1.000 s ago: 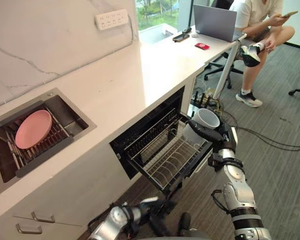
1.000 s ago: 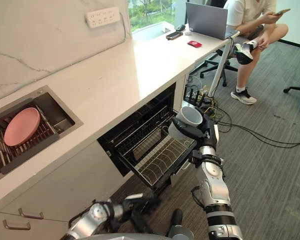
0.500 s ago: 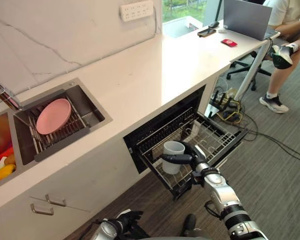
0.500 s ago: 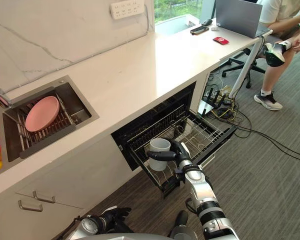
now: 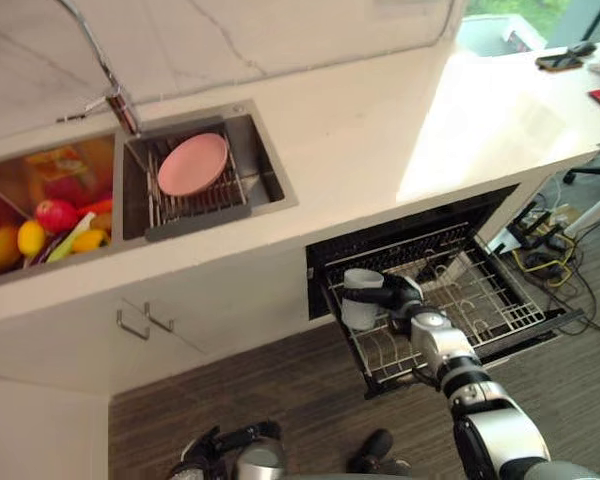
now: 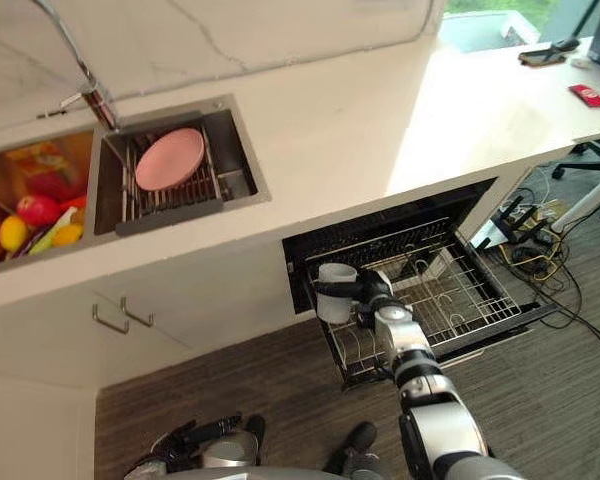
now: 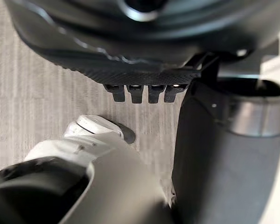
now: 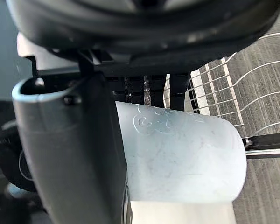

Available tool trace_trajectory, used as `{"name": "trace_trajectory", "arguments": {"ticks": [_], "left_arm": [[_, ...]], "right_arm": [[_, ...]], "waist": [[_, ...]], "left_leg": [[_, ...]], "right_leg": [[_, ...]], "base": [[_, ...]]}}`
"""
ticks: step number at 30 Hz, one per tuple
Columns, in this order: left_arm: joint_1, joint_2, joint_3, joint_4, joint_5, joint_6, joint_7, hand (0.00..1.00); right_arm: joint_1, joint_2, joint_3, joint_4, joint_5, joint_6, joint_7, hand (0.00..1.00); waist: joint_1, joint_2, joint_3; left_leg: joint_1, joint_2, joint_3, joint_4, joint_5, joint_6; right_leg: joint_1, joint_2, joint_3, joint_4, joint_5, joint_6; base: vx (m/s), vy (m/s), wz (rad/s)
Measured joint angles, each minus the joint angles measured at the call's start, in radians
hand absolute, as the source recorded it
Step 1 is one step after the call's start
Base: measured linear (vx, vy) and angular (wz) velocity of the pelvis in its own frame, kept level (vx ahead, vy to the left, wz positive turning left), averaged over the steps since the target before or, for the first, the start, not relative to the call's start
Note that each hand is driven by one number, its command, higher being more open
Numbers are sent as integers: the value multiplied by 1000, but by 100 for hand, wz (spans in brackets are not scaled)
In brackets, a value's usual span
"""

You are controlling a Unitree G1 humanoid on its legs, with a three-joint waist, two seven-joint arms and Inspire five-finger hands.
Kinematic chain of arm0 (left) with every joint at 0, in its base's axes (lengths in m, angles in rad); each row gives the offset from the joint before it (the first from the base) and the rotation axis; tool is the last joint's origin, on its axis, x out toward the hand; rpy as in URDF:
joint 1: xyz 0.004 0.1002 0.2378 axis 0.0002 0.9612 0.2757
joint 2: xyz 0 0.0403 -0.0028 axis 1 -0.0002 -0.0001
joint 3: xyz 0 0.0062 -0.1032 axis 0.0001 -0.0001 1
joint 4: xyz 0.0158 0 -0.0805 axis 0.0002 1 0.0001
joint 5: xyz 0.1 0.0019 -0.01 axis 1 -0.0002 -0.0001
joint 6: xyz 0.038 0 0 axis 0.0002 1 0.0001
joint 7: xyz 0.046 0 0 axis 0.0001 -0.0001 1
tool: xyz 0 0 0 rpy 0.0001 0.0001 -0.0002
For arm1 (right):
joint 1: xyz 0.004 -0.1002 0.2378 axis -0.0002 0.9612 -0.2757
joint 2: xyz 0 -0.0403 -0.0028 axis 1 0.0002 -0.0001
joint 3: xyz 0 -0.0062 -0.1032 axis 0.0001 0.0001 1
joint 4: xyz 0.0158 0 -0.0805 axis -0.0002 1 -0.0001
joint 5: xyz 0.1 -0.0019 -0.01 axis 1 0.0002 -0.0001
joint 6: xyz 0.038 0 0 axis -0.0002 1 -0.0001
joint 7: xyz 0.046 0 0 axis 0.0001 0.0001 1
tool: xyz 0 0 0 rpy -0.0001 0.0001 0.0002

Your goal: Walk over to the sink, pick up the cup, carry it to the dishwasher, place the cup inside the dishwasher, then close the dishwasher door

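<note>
The cup is looking smooth and matt, the dishwasher rack is gleaming as thin metal wire, the bench is shining like polished plain white stone, and the floor is showing streaked matt grain.

The cup is showing pale grey-white with a faint raised swirl, and the right hand holding it is showing black against the silver wire of the dishwasher rack. A pink plate is lying in the steel-grey sink, with red and yellow fruit glowing beside it. The counter is gleaming white, the wall is showing white marble with grey veins, and the floor is running in grey-brown stripes.
</note>
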Motion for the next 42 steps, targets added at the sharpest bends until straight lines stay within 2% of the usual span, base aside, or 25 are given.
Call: {"name": "trace_trajectory", "arguments": {"ticks": [2,6,9,14,16,22,23,30,36,38,42], "left_arm": [[-39,4,29,-1,-31,-9,1,100],[-87,18,35,-7,-76,-14,12,100],[-88,33,27,-22,-105,-27,19,100],[-88,50,-10,-28,-129,-37,22,100],[-88,55,-20,-28,-139,-52,8,100],[-95,76,-59,-28,-168,-46,-1,100],[-99,76,-64,-29,-162,-42,-7,100],[-118,93,-99,-28,-116,-39,-37,100],[-121,92,-118,-28,-114,-39,-36,100],[-121,88,-118,-26,-114,-38,-35,100],[-120,72,-119,-25,-50,-39,-36,100]], "right_arm": [[-90,-38,0,29,0,0,-20,0],[-166,-107,0,64,-9,0,-24,0],[-187,-142,1,82,-24,3,-24,0],[-214,-166,1,137,-108,9,-14,0],[-217,-182,3,161,-133,9,25,0],[-210,-195,13,211,-142,-10,134,0],[-205,-195,25,214,-142,-18,150,100],[-205,-201,53,214,-161,-51,164,100],[-206,-189,59,201,-117,-62,120,100],[-197,-177,56,157,-68,-63,80,100],[-98,-135,-17,-72,52,-108,-17,100]], "waist": [[10,-13,68],[26,-26,142],[25,-36,159],[25,-34,176],[26,-31,180],[21,-17,189],[22,-14,190],[21,-13,190],[21,-10,192],[18,-8,192],[11,-6,189]], "left_leg": [[-51,3,-4,-3,30,-5],[-102,2,-11,12,46,-6],[-134,-4,-11,25,46,-6],[-155,-7,-5,49,40,2],[-172,-7,-5,65,36,4],[-182,-7,-1,69,33,9],[-183,-7,1,68,33,8],[-182,-7,6,66,39,3],[-168,-6,24,64,38,3],[-154,-5,37,62,37,4],[-104,-1,63,63,23,5]], "right_leg": [[-49,2,2,10,9,-12],[-106,-5,11,46,14,-36],[-144,-18,41,73,9,-36],[-167,-31,60,108,-10,-33],[-182,-36,64,125,-18,-31],[-200,-41,75,145,-29,-27],[-205,-41,78,148,-29,-28],[-212,-44,84,155,-24,-35],[-211,-43,100,157,-24,-35],[-207,-42,113,157,-22,-36],[-170,-36,138,149,-21,-34]], "base": [[-86,-32,19],[10,3,3],[67,28,5],[4,13,1],[-70,6,-1],[-50,7,-4],[-11,10,-6],[11,6,-1],[0,9,-6],[-12,15,-19],[-10,15,-18]]}}
